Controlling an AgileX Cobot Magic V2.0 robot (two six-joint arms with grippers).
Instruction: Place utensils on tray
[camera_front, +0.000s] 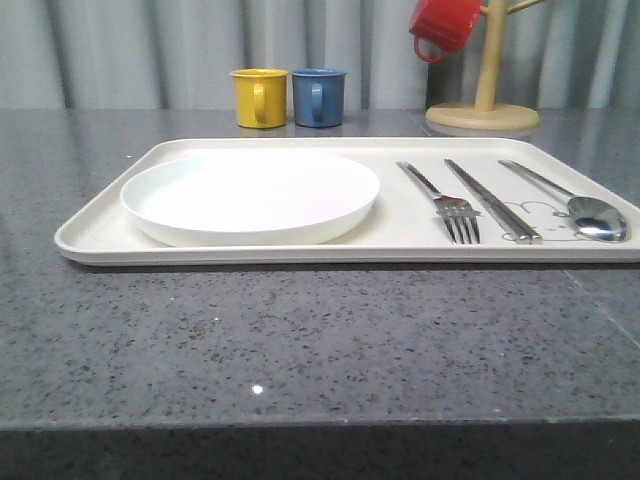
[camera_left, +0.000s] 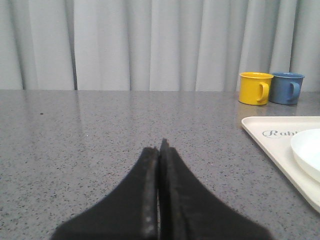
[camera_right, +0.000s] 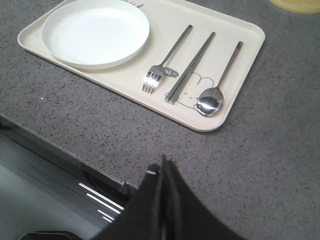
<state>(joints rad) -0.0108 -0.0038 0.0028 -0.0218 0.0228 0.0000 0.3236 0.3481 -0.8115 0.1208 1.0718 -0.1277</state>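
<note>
The steel fork (camera_front: 452, 205), the pair of flat steel chopsticks (camera_front: 491, 200) and the steel spoon (camera_front: 578, 205) all lie on the right half of the cream tray (camera_front: 100, 215), side by side and apart from one another, fork leftmost and spoon rightmost, each with its long axis running from far to near and its working end toward the near rim. The round white plate (camera_front: 250, 195) sits on the tray's left half, clear of the fork. Judged from this layout, every utensil is already in place and no pick seems left; if one piece needed straightening, the right arm would be the nearer one. From the right wrist view the right gripper (camera_right: 164, 167) hangs above bare countertop off the tray's near right corner, its black fingers pressed together and holding nothing, with the spoon the closest piece ahead of it. The left gripper (camera_left: 159, 150) sits low over the grey speckled countertop (camera_front: 300, 340) to the left of the tray, fingers likewise closed and empty. The tray carries script lettering beginning "Rabb", cut off by the plate's rim in the left wrist view, and a faint line drawing shows under the chopsticks and spoon. Beyond the tray stand a yellow mug (camera_front: 259, 97) and a blue mug (camera_front: 318, 97), touching or nearly so; a red mug (camera_front: 445, 25) hangs on a wooden mug tree (camera_front: 484, 100) at the far right.
</note>
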